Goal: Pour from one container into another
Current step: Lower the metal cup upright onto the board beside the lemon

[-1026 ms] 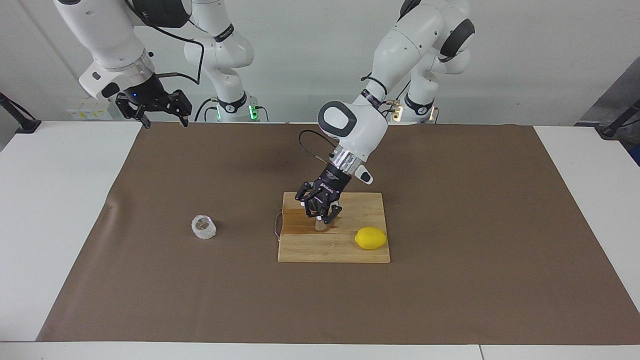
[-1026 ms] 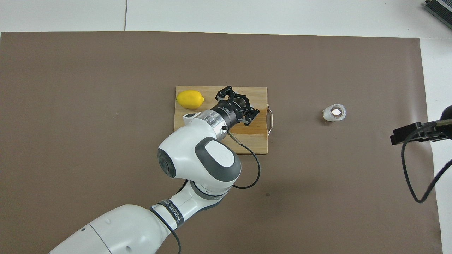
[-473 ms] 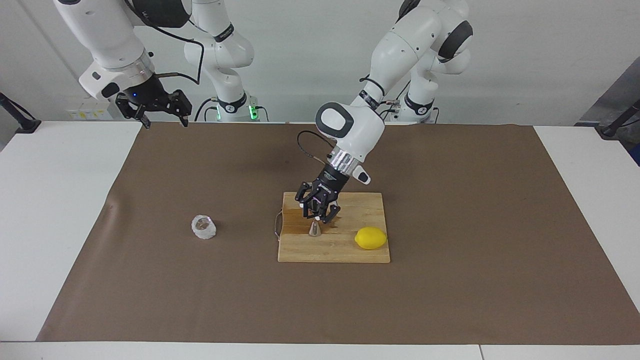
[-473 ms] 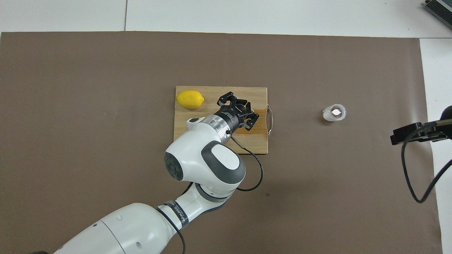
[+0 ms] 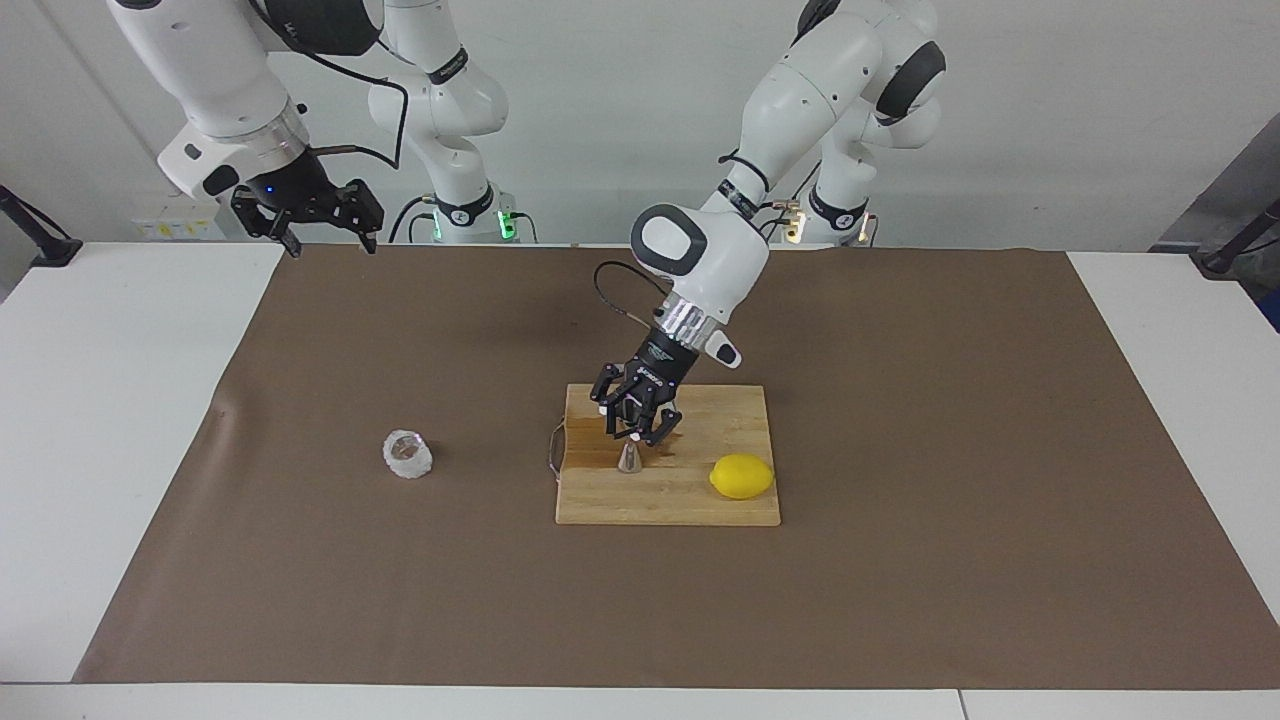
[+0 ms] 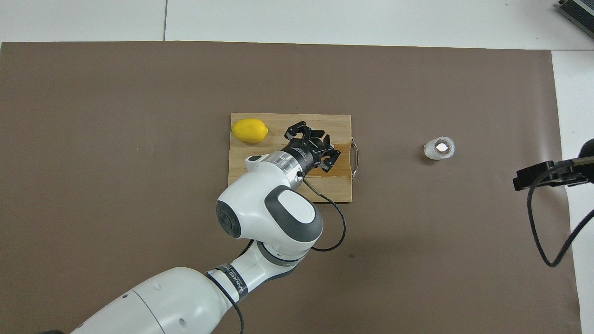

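Silvery steel hourglass-shaped jigger [image 5: 630,458] stands on the wooden cutting board [image 5: 668,495], beside the yellow lemon [image 5: 742,476]. The left gripper [image 5: 636,424] is clenched on its top. The small clear glass cup [image 5: 408,454] sits on the brown mat [image 5: 900,560], toward the right arm's end. The right gripper [image 5: 318,226] waits, fingers apart.

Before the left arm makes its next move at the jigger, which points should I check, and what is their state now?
1. Left gripper over the jigger on the cutting board: ok.
2. Jigger upright: ok.
3. Jigger gripped: cannot tell.
4. Lemon apart from jigger: ok.
5. Glass cup upright on the mat, untouched: ok.
6. Right gripper waits, away from the cup: ok.
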